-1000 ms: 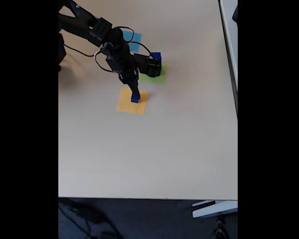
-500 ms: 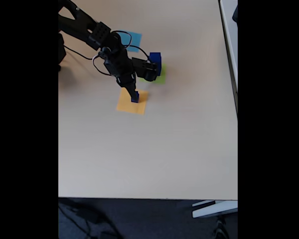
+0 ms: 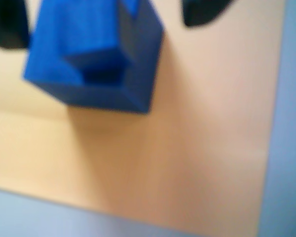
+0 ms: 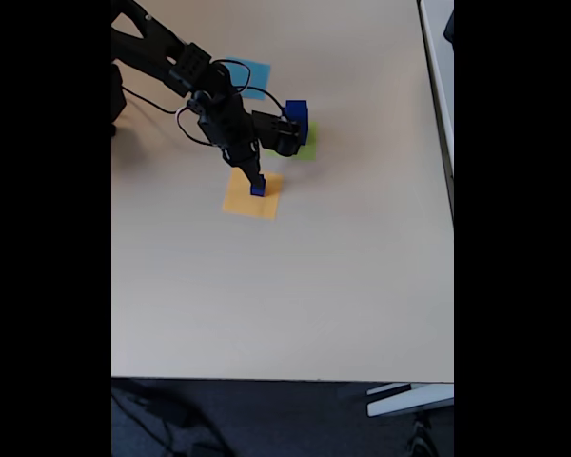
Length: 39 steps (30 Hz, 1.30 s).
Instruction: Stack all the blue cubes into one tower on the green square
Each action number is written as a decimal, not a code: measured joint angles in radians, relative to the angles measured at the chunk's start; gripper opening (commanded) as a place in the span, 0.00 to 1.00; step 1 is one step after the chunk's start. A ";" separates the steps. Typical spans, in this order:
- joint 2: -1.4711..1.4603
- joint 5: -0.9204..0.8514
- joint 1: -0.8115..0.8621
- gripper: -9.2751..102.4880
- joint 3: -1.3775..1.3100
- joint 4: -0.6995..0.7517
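We see the hand [image 4: 257,187] part open around a small blue cube [image 4: 257,189], still resting on the orange square [image 4: 252,198] (green square [image 4: 305,147] next)

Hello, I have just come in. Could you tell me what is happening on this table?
A black robot arm is reaching over a beige table. Its tool is down at a small dark-blue cube over the flat orange-yellow paper square; the wrist view shows a blue cube close between the fingers. The tool is not yet closed on it. A larger dark-blue cube stands by the lime-green paper square, partly behind the arm. A light-blue paper square lies further back.
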 measured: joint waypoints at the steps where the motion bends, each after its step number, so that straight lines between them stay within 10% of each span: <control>1: -0.005 0.002 0.000 0.21 0.000 -0.003; 39: -0.005 0.006 0.018 0.15 0.006 -0.008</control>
